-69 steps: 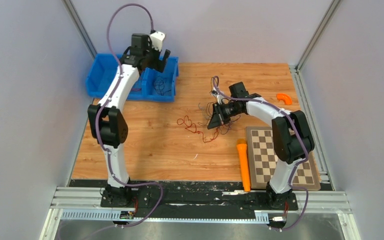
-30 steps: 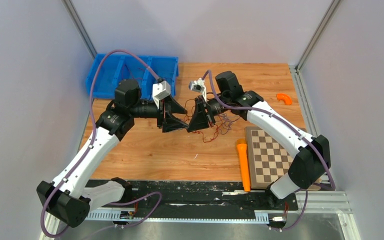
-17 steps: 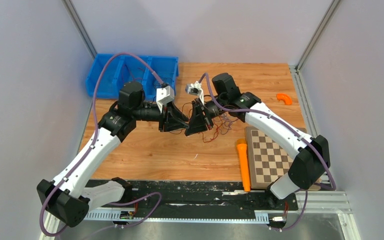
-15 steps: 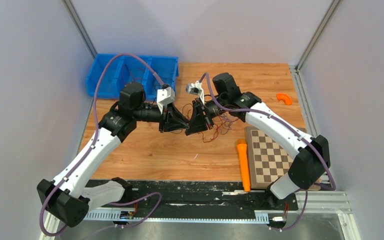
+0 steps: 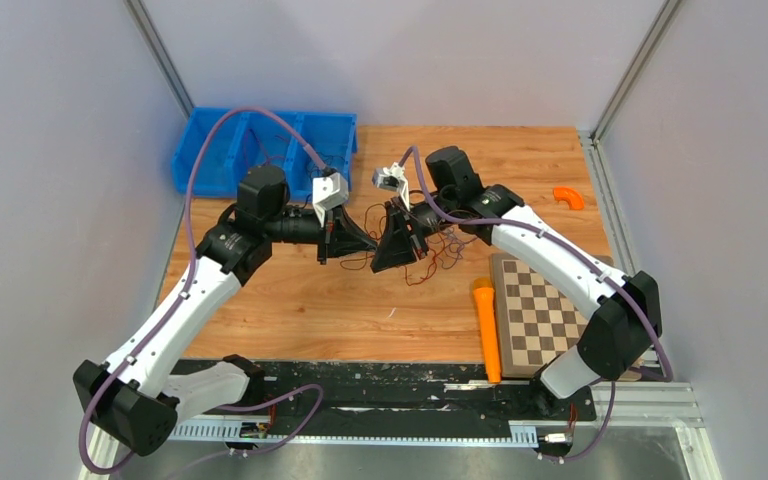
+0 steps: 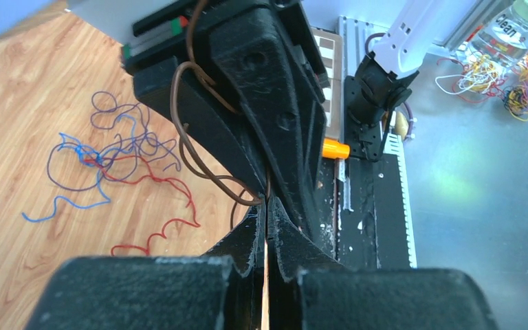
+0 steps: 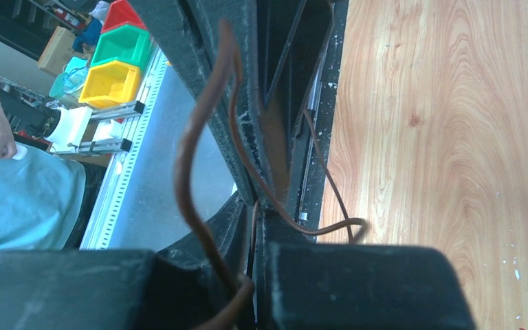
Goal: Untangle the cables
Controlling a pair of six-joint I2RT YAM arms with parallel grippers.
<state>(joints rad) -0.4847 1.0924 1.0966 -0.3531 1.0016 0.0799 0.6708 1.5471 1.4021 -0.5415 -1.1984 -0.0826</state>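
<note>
1. Close to me, on the right side of the table (image 5: 290,310), an orange stick (image 5: 486,330) lies flat. It points away from me.
2. Just right of the stick is a chessboard (image 5: 550,315). The stick lies along its left edge. I cannot tell if they touch.
3. Further in, near the middle of the table, my two grippers meet tip to tip. The left gripper (image 6: 267,206) reaches in from the left. The right gripper (image 7: 256,210) reaches in from the right.
4. The left gripper's fingers are pressed together, with only a thin slit between them. A brown wire (image 7: 187,148) runs into their tips, so I take it they pinch it.
5. The right gripper's fingers are pressed together too. The same brown wire goes down between them, so they pinch it as well.
6. The brown wire is up off the table. It makes a loose loop that hangs beside the right gripper's fingers.
7. The rest of the cables (image 6: 86,157) lie on the wood, under and just past the right gripper. Red, blue and purple ones are mixed in one curly heap with a knot in the middle. A red one trails out toward me.
8. At the far left corner sits a blue bin (image 5: 210,150). It is well apart from the heap.
9. At the far right, a small orange curved piece (image 5: 567,197) lies alone on the wood, away from the cables.
</note>
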